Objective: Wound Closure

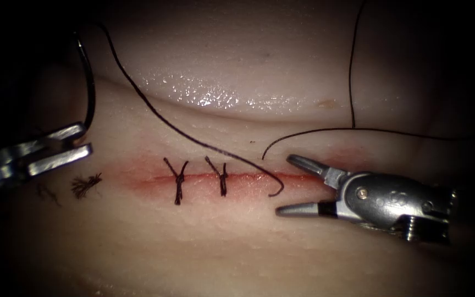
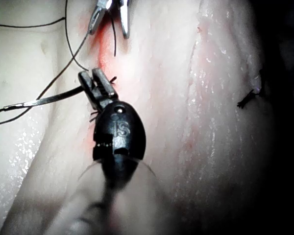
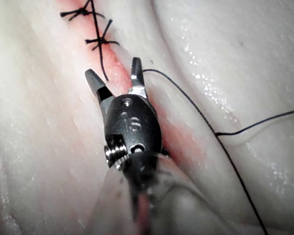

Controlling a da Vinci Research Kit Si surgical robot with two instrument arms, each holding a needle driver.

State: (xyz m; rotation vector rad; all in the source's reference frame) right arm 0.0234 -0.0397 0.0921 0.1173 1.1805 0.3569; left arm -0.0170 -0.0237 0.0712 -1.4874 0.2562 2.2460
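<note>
My left tool (image 1: 85,139) is left of the cut (image 1: 259,177), shut on the dark curved needle (image 1: 89,88) near its lower end. The needle stands up over the tissue (image 1: 237,247), outside it. The left wrist view shows the needle (image 2: 44,100) sticking sideways from these jaws (image 2: 94,76). Thread (image 1: 166,118) runs from the top left down across the cut to a small hook (image 1: 276,190) just below it. My right tool (image 1: 284,186) lies on the cut's right part, open, one jaw on each side of the cut, holding nothing (image 3: 113,68).
Two tied stitches (image 1: 180,180) (image 1: 222,177) cross the cut left of the hook. Frayed cut thread ends (image 1: 86,185) lie under the left tool. A second thread strand (image 1: 358,130) runs from near the right tool's upper jaw to the right and upward. Red fluid stains the cut's edges.
</note>
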